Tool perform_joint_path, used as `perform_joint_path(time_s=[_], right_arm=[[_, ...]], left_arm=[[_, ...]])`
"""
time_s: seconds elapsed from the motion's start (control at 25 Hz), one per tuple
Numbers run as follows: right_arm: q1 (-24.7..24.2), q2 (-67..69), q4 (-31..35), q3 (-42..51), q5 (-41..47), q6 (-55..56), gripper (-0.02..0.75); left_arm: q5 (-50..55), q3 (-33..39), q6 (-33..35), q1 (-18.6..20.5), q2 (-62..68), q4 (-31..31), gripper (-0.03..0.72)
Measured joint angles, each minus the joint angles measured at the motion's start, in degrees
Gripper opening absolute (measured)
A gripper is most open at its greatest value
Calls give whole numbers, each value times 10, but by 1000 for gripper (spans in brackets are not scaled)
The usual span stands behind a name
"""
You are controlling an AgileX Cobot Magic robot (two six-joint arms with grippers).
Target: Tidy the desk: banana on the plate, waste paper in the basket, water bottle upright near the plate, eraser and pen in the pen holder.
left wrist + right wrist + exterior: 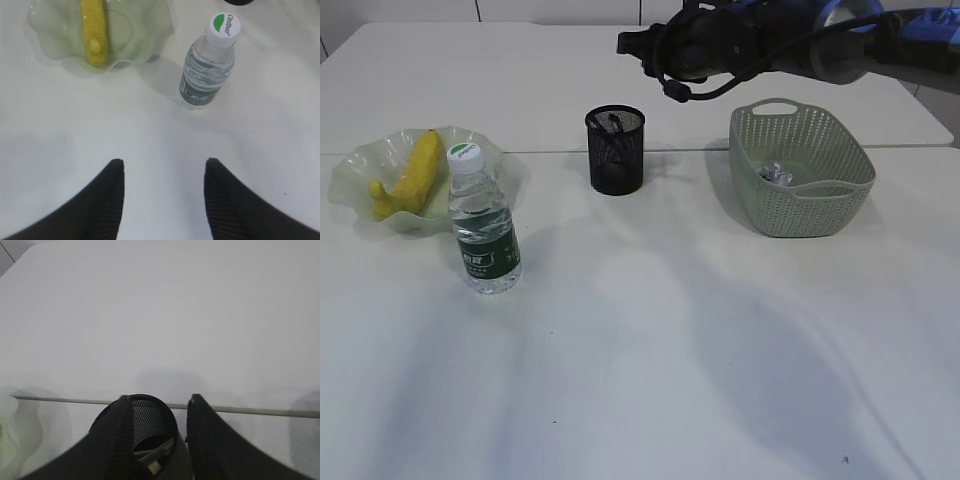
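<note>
Above the pen holder, right fingers spread, empty; left fingers spread too.

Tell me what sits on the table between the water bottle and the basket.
The black mesh pen holder, set further back than the water bottle and the basket; otherwise bare table, seen in the exterior view.

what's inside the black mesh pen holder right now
Looking down from the right wrist, the pen holder contains a dark pen lying slanted, with a pale tip or eraser-like piece at its lower end. The mesh wall and the right tool hide the bottom, so the eraser cannot be confirmed.
</note>
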Motion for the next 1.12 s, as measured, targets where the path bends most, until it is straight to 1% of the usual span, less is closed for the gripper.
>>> perform_joint_path(time_s=[0.12,0.36,0.52,0.64,0.88,1.12], right_arm=[[0,0,0,-1,12,0,272],[0,-1,1,-1,103,-1,272],[0,-15,6,-2,153,-39,272],[0,-23,26,-20,209,-83,272],[0,-29,95,-46,305,-151,272],[-4,-32,109,-47,388,-193,258]], left_arm=[[0,0,0,0,0,0,359],[0,0,0,0,0,0,359],[0,0,0,0,0,0,359],[2,0,0,0,0,0,359],[16,0,0,0,0,0,359],[16,0,0,0,0,0,359]])
